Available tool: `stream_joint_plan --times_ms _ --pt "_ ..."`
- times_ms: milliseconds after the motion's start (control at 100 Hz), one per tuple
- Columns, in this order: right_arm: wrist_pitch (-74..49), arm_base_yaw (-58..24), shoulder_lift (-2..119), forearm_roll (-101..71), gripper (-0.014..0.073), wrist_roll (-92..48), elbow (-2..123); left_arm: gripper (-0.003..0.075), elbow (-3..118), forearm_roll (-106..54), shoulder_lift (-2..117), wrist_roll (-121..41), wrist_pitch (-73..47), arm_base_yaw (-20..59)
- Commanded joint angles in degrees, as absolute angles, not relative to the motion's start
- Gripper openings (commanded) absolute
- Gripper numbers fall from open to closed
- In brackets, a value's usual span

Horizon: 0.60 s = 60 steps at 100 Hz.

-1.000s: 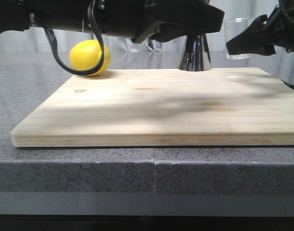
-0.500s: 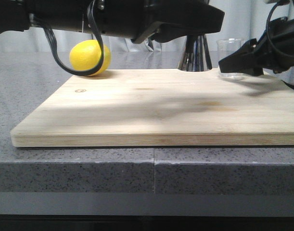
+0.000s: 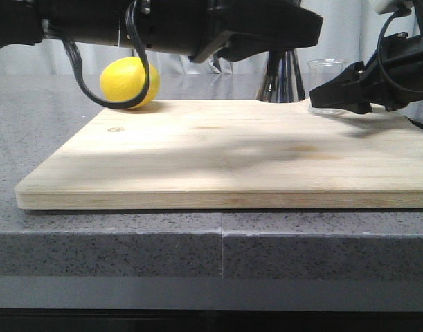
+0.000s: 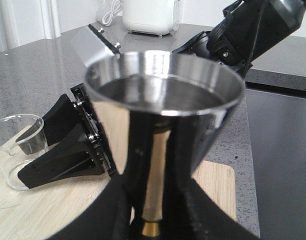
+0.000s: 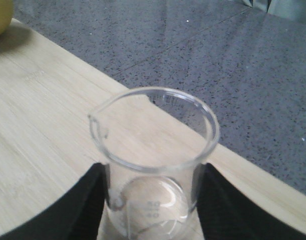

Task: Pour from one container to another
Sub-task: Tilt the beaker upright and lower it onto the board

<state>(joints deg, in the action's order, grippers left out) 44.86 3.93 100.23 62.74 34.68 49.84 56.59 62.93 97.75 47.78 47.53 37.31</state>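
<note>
Held above one board (image 3: 218,149): one jigger (image 4: 160,125); standing on it: one beaker (image 5: 153,155) (each clasped by closed fingers), one lemon (image 3: 128,83).

Polished steel on the jigger (image 4: 163,130), mirror-bright, with a gold-coloured band at its waist between the left gripper's (image 4: 155,220) matt black fingers. The beaker (image 5: 153,160) is clear, glossy glass with faint white marks, flanked by the right gripper's (image 5: 151,210) matt black pads. Beneath them lies the cutting board (image 3: 218,152), pale, smooth-grained wood, on a speckled grey stone-look countertop (image 3: 128,252). The lemon (image 3: 128,83) looks waxy yellow.
</note>
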Motion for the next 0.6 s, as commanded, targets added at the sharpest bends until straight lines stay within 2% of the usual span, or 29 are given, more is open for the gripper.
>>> stream_joint_plan --times_ms 0,160,400,590 --pt "45.93 4.28 98.54 61.41 0.0244 33.97 51.18 -0.0021 57.96 59.93 94.72 48.3 51.64 37.28" --pt "45.67 4.28 98.54 61.41 0.0262 33.97 51.18 -0.0021 57.96 59.93 94.72 48.3 51.64 37.28" --pt "45.67 4.28 98.54 58.82 0.0455 34.08 51.18 -0.0021 57.96 59.93 94.72 48.3 51.64 37.28" --pt "45.91 4.28 98.54 57.28 0.0511 34.08 51.18 -0.0021 57.96 59.93 94.72 48.3 51.64 37.28"
